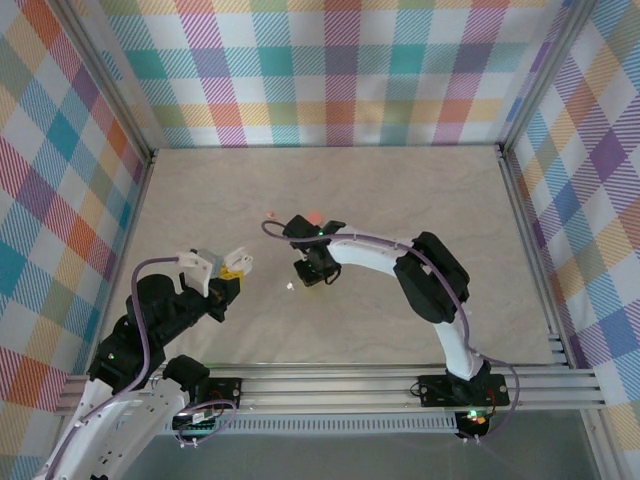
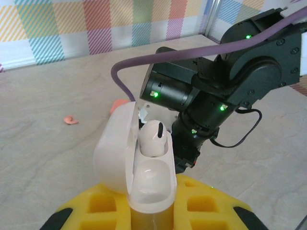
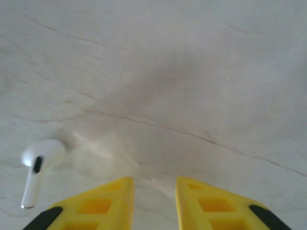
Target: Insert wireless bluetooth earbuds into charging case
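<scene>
My left gripper (image 2: 153, 197) is shut on a white charging case (image 2: 149, 184), held upright with its lid (image 2: 111, 146) swung open to the left. One white earbud (image 2: 154, 139) sits in the case's far slot; the near slot is bare. From above, that gripper (image 1: 226, 271) hovers left of centre. A second white earbud (image 3: 36, 165) lies on the table just left of my right gripper (image 3: 154, 181), whose yellow fingers stand open with nothing between them. From above, this earbud (image 1: 290, 287) lies just left of the right gripper (image 1: 317, 277). A salmon-pink earbud (image 2: 71, 120) lies farther back.
Another pink piece (image 1: 314, 217) lies behind the right wrist; I cannot tell what it is. The right arm (image 2: 230, 81) and its purple cable (image 2: 125, 67) hang close beyond the open case. Plaid walls (image 1: 340, 70) and metal rails (image 1: 350, 385) bound the table.
</scene>
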You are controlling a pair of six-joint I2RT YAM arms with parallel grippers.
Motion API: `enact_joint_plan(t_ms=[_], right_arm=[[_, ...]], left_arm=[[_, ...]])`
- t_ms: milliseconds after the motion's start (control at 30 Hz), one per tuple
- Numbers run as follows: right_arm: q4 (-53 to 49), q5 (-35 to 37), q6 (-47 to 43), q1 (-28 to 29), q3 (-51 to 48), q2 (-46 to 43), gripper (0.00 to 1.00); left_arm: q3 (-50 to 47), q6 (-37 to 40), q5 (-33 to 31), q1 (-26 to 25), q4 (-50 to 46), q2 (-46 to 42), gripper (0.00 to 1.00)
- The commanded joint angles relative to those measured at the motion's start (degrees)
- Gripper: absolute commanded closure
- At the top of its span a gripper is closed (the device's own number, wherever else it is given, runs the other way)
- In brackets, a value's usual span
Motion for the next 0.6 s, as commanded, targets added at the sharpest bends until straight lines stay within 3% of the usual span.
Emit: enact_joint_plan(t_ms=[0, 400, 567], right_arm=[[0.3, -1.1, -1.0, -0.9, -3.0, -4.1, 0.71], [1.6, -4.0, 0.9, -2.3, -5.1, -6.3, 0.7], [0.6, -3.5, 3.3, -2.5, -4.1, -6.5, 0.61]], left_arm=[[-1.2, 0.2, 2.8, 0.5, 4.2, 1.3, 1.0], [-2.6, -0.3, 4.9, 0.4, 7.8, 3.5, 1.0], [-0.7, -1.1, 3.2, 0.4, 5.6, 4.1, 1.0]])
